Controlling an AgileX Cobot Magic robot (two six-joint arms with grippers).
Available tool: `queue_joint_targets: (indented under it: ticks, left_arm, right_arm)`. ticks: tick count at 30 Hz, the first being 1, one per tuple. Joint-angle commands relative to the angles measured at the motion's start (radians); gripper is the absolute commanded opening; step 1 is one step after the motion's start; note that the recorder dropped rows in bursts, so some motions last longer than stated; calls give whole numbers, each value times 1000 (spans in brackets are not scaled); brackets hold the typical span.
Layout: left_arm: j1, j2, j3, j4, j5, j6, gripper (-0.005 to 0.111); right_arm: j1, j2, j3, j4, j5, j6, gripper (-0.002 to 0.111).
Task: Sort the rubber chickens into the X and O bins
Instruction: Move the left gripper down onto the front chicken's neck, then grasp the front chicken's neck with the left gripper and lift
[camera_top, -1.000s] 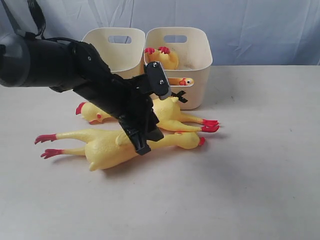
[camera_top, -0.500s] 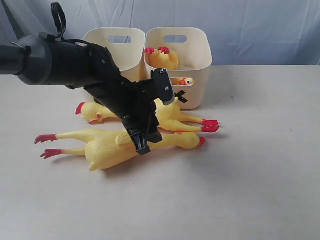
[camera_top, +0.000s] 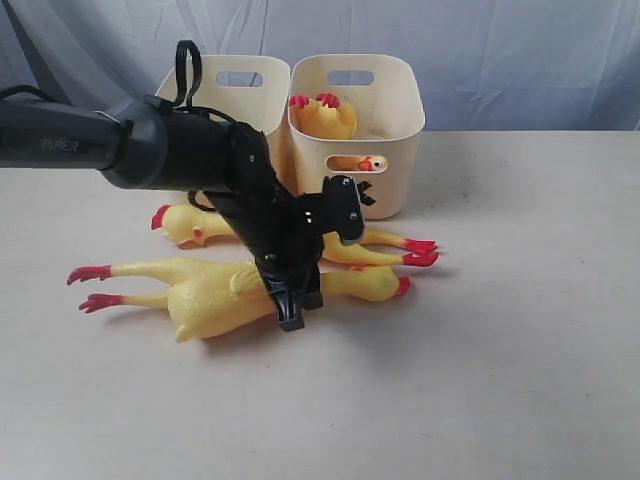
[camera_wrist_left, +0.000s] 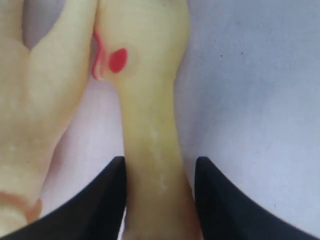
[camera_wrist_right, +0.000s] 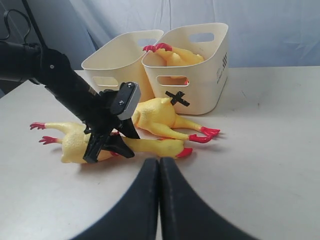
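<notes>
**Exterior.** You are seeing your left arm (camera_top: 150, 150) slanting down over the desk (camera_top: 500, 350) from 9 o'clock. The left gripper (camera_top: 292, 305) is sitting at the neck of the near chicken (camera_top: 205, 295). That chicken is lying flat, feet pointing to 9 o'clock and head to 3. The second chicken (camera_top: 195, 225) is lying just beyond it toward 12, head to 9 and feet to 3, with its middle hiding behind the arm. Two cream bins are standing side by side at 12 o'clock. The X bin (camera_top: 395, 150) is taking the 3 o'clock side, with the third chicken (camera_top: 325, 118) poking up inside it. The other bin (camera_top: 215, 100) is standing at its 9 o'clock, and its mark is not showing.

**Left wrist.** The fingers (camera_wrist_left: 100, 200) are standing parted, straddling the near chicken's neck. The neck is filling the gap, close against both. No squeeze is showing.

**Right wrist.** Your right gripper (camera_wrist_right: 159, 161) is hanging pressed shut, holding nothing, well apart from the chickens. The black X (camera_wrist_right: 177, 98) is facing this camera.
</notes>
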Motion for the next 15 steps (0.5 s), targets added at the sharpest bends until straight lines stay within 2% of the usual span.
queue_joint_targets:
  ticks: [1, 3, 4, 7, 15]
  left_arm:
    - [-2, 7, -6, 56, 11, -32, 40]
    - [-2, 7, -6, 61, 20, -56, 28]
    - [-2, 7, -6, 66, 32, -58, 17]
    - [-2, 7, -6, 58, 69, -58, 2]
    - [-2, -54, -6, 59, 206, -146, 0]
  right_arm:
    - [-4, -5, 5, -3, -5, -5, 0]
    - [-4, -5, 5, -3, -5, -5, 0]
    - [-4, -5, 5, -3, -5, -5, 0]
    - [-4, -5, 5, -3, -5, -5, 0]
    - [-4, -5, 5, -3, -5, -5, 0]
